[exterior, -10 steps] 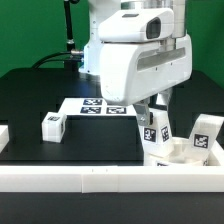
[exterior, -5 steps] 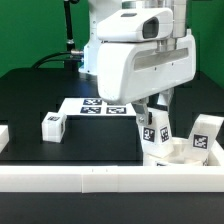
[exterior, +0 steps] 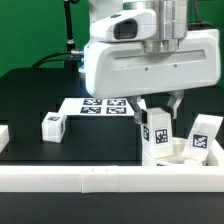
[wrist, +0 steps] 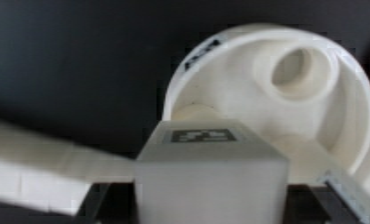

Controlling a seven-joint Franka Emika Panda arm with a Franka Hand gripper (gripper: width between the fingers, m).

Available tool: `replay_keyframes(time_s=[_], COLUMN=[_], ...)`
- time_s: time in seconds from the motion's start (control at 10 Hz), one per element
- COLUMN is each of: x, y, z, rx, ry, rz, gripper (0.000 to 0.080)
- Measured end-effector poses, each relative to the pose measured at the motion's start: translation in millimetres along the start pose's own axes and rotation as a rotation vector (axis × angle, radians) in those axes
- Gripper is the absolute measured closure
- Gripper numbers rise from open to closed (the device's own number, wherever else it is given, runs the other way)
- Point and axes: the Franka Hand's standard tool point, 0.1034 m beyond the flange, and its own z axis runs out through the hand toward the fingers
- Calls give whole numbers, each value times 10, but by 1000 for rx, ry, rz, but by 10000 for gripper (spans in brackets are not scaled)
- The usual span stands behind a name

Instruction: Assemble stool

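One loose leg (exterior: 53, 124) lies on the black table (exterior: 30, 95), well off the seat (exterior: 186, 157) toward the exterior view's left; marker board (exterior: 100, 104) behind, between the two; gripper (exterior: 157, 118) half-narrowed, fingers (wrist: 107, 203) clamped either side of an upright leg (exterior: 155, 137) at the seat's left edge; second leg (exterior: 205, 135) stands on the seat's right; one seat socket (wrist: 299, 70) open.

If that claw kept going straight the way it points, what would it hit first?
The gripper points down, clamped on a white blocky tagged leg. Going on, that leg would probably meet the thick round white seat disc below first; whether any gap is left is unclear.
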Motion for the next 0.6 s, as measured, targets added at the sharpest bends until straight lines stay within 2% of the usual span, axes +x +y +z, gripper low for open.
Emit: replay_keyframes(time_s=[0.2,0.5,0.6], x=[0,11,10], y=[-113,-309,-333], z=[11,27,30], rx=[22,33,36], ry=[-1,-6,-8], rz=[323,668,735], gripper=[462,462,462])
